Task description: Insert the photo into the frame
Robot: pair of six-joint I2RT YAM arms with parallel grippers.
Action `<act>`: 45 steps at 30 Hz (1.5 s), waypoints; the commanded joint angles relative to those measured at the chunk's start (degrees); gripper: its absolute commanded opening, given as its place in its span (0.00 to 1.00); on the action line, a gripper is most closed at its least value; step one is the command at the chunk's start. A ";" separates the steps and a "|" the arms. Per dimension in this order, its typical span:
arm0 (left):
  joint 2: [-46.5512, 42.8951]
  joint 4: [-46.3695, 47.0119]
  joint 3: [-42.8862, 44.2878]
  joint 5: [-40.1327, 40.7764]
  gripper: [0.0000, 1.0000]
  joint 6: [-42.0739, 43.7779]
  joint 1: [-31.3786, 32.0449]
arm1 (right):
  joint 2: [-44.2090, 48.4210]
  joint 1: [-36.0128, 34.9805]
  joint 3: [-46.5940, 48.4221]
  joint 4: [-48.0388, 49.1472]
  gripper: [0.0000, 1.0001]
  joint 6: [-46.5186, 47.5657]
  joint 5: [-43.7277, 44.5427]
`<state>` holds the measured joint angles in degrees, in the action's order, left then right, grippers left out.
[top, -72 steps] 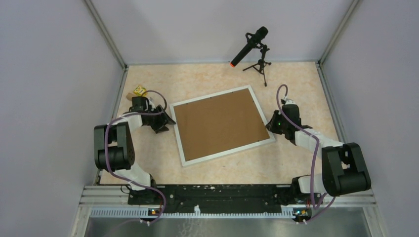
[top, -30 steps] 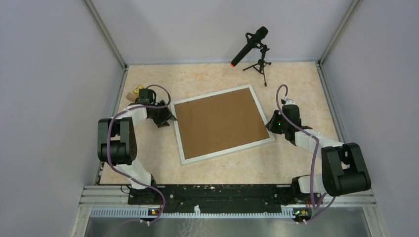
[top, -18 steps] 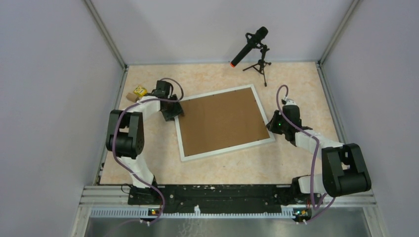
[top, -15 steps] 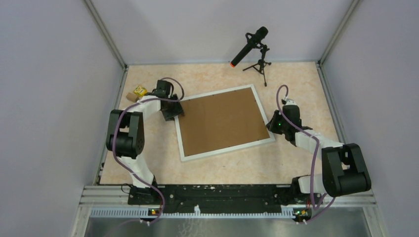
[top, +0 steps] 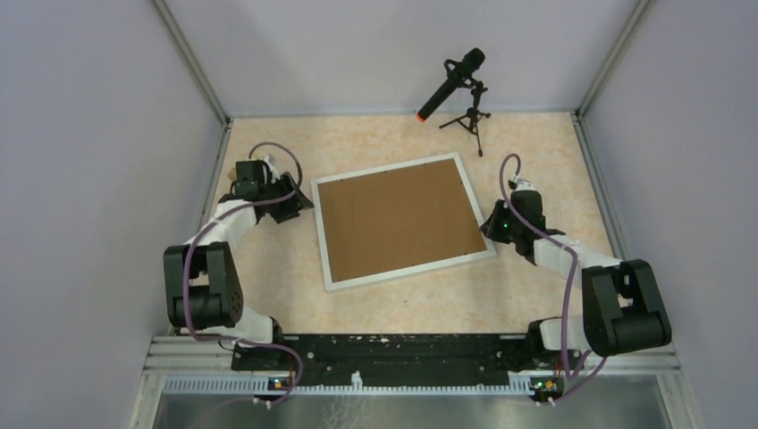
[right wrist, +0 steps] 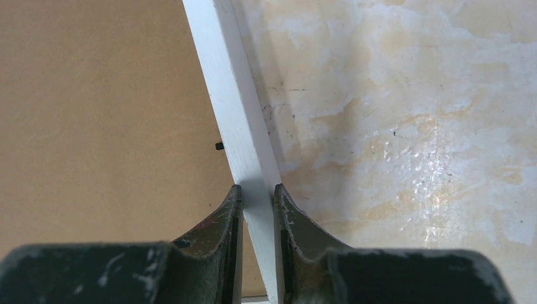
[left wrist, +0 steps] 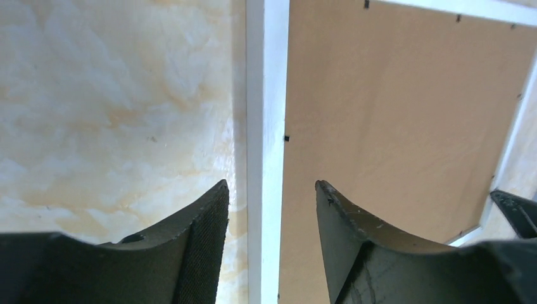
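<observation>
The table (top: 402, 143), a pale marbled beige top, carried a large white frame (top: 325, 241) lying back-up near its middle. The frame was turned a little, so that its near-left corner reached toward the table's near edge. A plain brown backing board (top: 398, 219) filled the frame from moulding to moulding.

The left arm (top: 201, 286) rose from its base at the near edge, folded at the elbow and reached along the table's left edge. Its wrist was turned inward toward the frame's far-left corner. The right arm (top: 617, 304) folded the same way and stretched low across the table to the frame's right edge. Purple cables looped along both arms.

A black microphone (top: 451, 80) on a small tripod stood by the table's far edge, tilted, with a red band at its lower tip.

The left gripper (left wrist: 271, 206) stood partly open with nothing in it. In its wrist view the left moulding ran up between the two fingers (left wrist: 202, 234), with a gap on each side. The right gripper (right wrist: 256, 202) was pinched onto the frame's right moulding, one finger on the board side and one on the table side.

Small black tabs (left wrist: 286, 137) sat where the board met the moulding.
</observation>
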<state>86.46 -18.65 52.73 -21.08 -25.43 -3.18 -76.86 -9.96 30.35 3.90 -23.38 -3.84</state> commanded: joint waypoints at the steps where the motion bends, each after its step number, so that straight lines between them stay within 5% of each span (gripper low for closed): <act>1: 1.49 4.99 0.21 -4.78 0.53 -0.75 -0.86 | 0.18 -0.59 -1.71 -1.53 0.04 -0.35 -3.26; 14: 10.36 4.04 4.73 -2.53 0.43 -0.70 -0.69 | 0.27 -0.59 -1.82 -1.48 0.01 -0.27 -3.80; 45: 20.08 -3.34 12.23 3.90 0.47 3.84 1.98 | -0.18 -0.59 -1.92 -1.35 0.00 -0.18 -4.43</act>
<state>102.89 -18.98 62.19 -21.52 -24.86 -2.11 -76.77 -9.96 29.98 4.27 -23.18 -6.17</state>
